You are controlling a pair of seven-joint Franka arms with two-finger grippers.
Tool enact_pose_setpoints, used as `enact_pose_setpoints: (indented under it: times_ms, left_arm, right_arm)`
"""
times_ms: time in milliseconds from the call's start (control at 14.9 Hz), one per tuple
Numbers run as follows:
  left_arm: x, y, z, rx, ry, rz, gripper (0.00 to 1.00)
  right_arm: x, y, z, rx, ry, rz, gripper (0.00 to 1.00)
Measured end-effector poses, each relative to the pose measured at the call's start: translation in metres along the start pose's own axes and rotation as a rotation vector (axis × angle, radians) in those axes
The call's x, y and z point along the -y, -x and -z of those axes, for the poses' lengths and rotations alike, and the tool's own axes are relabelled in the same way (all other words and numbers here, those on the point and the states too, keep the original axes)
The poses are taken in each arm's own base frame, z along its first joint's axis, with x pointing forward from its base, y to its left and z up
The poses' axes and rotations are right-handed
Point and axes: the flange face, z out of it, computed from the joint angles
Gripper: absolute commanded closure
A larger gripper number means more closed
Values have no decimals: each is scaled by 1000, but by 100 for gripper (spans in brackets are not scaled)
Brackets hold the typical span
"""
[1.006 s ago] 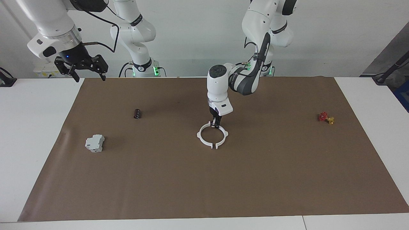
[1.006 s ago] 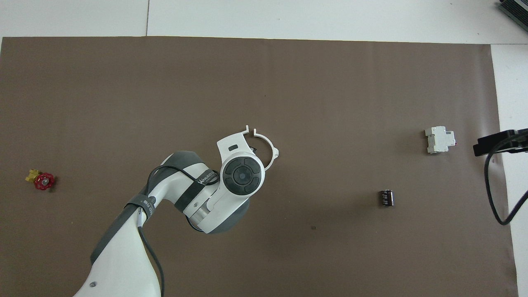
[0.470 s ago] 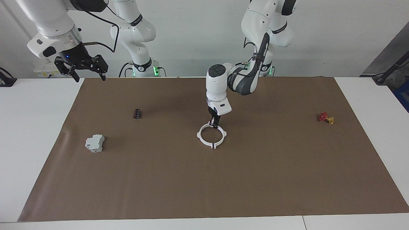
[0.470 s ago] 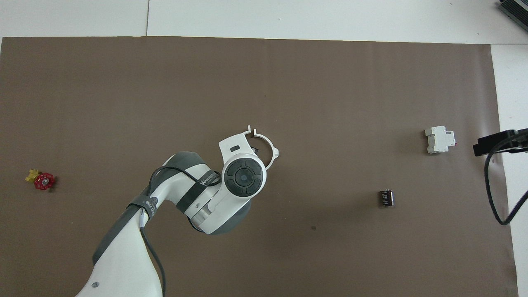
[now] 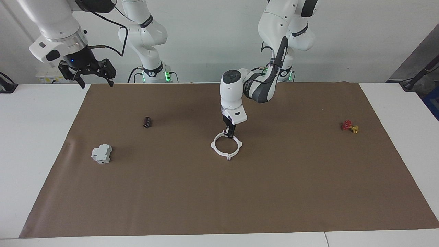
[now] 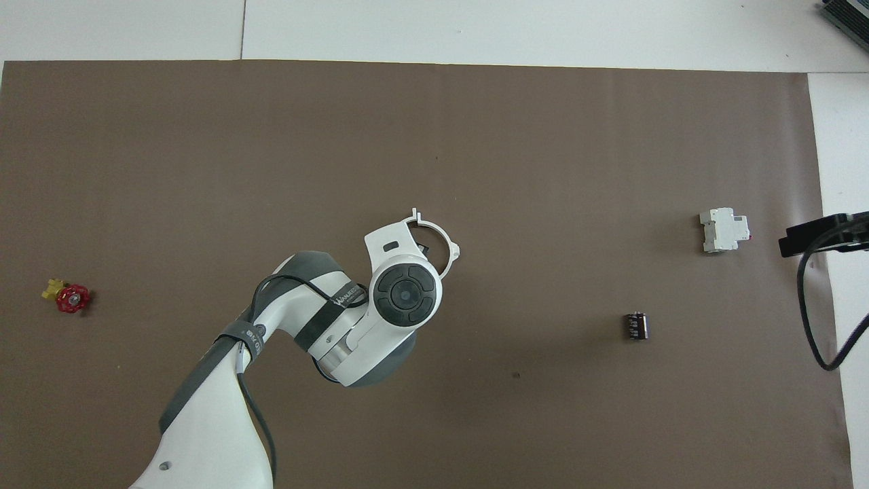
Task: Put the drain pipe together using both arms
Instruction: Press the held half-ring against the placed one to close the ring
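The drain pipe lies as one white ring in the middle of the brown mat, its two half arcs meeting at the end tabs. My left gripper points straight down and is shut on the ring's tabs at the edge nearer to the robots. In the overhead view the left wrist covers most of the ring; only an arc of the drain pipe shows. My right gripper waits open and empty, raised over the mat's corner at the right arm's end; it also shows in the overhead view.
A grey boxy block and a small dark cylinder lie toward the right arm's end. A red-and-yellow valve lies toward the left arm's end. The brown mat covers most of the white table.
The gap between the two half arcs at the ring's end farther from the robots has closed. The left gripper and ring shifted slightly toward the right arm's end. The right arm has not moved.
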Motion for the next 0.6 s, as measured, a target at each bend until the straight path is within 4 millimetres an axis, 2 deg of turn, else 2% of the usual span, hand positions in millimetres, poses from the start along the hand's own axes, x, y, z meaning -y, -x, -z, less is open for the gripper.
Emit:
enact_pose_setpoints:
  times_ms: [67, 134, 604]
  left_arm:
    - [1, 1, -2, 0, -3, -2, 11]
    - [1, 2, -3, 0, -5, -4, 0]
    - [2, 2, -6, -8, -19, -9, 0]
  right_arm:
    - [0, 0, 0, 0, 0, 0, 0]
    - [0, 0, 0, 0, 0, 0, 0]
    - [0, 0, 0, 0, 0, 0, 0]
